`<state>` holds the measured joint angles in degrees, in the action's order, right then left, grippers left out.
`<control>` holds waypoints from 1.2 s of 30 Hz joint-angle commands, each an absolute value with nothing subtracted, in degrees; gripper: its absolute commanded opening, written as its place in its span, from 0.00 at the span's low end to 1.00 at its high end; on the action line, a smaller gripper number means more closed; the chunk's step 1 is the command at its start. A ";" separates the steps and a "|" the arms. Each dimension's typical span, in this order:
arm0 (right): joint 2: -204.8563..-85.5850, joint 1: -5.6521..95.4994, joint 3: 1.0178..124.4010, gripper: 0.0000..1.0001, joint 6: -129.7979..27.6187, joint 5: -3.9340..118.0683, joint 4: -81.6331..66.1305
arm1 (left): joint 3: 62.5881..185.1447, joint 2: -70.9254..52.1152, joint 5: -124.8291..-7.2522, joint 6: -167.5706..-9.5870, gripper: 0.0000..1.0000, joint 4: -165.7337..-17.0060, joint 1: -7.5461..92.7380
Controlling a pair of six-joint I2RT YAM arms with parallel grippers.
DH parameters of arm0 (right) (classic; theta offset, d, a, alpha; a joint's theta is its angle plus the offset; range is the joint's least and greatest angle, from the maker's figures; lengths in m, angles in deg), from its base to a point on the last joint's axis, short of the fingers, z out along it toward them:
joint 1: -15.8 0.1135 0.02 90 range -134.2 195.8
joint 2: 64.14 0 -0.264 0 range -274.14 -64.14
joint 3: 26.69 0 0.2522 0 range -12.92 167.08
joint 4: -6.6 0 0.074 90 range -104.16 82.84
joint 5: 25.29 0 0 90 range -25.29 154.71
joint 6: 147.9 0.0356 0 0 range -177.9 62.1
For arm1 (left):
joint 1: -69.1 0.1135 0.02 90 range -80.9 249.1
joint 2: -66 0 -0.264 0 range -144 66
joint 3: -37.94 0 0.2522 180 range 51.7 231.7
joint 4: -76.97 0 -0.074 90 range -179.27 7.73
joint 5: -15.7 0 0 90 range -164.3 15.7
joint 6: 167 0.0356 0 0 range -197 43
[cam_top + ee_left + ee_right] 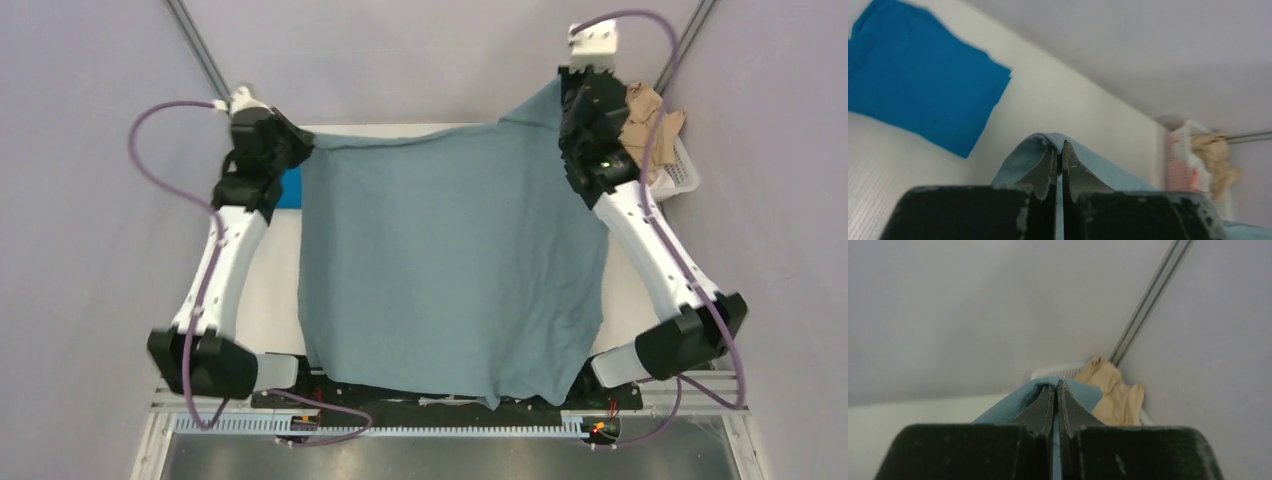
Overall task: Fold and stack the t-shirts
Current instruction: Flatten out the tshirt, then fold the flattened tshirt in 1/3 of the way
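The large slate grey-blue t-shirt (450,260) hangs stretched between both grippers, held up at its far corners and draping toward the table's near edge. My left gripper (300,143) is shut on its left corner (1035,150). My right gripper (560,95) is shut on its right corner (1018,399), held higher. The bright cobalt blue t-shirt (918,95) lies folded flat on the table at far left; in the top view only a strip of it (291,188) shows beside the left arm.
A white lattice basket (678,172) holding tan cloth (645,115) stands at the far right corner; it also shows in the left wrist view (1193,165) and right wrist view (1063,371). Grey walls surround the white table (268,290).
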<state>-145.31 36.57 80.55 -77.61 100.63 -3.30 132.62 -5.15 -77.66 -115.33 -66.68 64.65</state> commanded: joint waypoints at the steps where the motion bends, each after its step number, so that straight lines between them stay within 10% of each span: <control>1: -148.17 32.27 67.45 0.00 -69.38 93.88 8.79 | 126.26 -17.03 -84.04 -112.13 0.02 -77.51 65.05; 12: -173.23 30.48 67.11 0.00 -63.43 85.56 13.46 | 149.32 -57.14 -80.68 -112.06 0.02 -67.51 65.05; 36: -187.48 26.41 75.61 0.00 -57.37 75.47 16.29 | 156.43 -63.27 -79.61 -114.81 0.02 -65.73 65.01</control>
